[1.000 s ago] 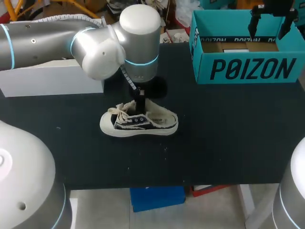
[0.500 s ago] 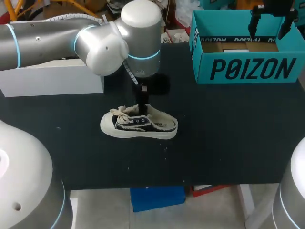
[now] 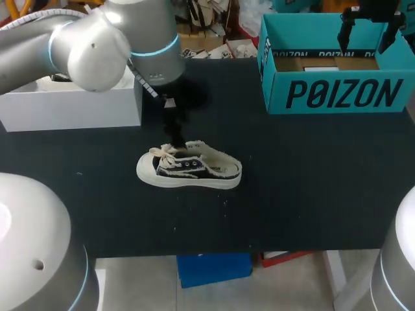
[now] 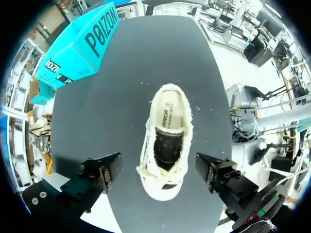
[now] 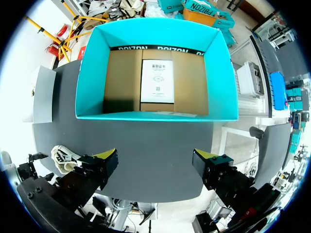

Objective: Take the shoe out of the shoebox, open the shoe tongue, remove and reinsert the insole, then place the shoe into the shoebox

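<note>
Left gripper (image 4: 158,170): open, fingers spread wide, gripping nothing. Directly below and ahead of it, a low canvas shoe (image 4: 165,145) standing upright on its sole on the dark counter (image 4: 116,126), lined up between the two fingers with a clear gap on each side, touched by neither. Laced toe end nearest the gripper, heel farthest ahead. Dark tongue (image 4: 165,150) visible in the opening, pale printed insole (image 4: 168,119) lying inside toward the heel. Well ahead and off to one side of this gripper, the teal shoebox (image 4: 80,48).

From the head view: left gripper (image 3: 172,126) raised just behind the shoe (image 3: 189,170), apart from it; a white box (image 3: 71,107) beside it on the counter (image 3: 311,181).

Right gripper (image 5: 155,160): open as well, fingers wide, nothing between them. Hanging above the shoebox (image 5: 95,63), open top facing it, only a white card (image 5: 157,81) on the brown floor of the box. Shoe (image 5: 62,158) far off beside one finger, outside the box. In the head view, right gripper (image 3: 369,35) over the shoebox (image 3: 337,94), well apart from the shoe.
</note>
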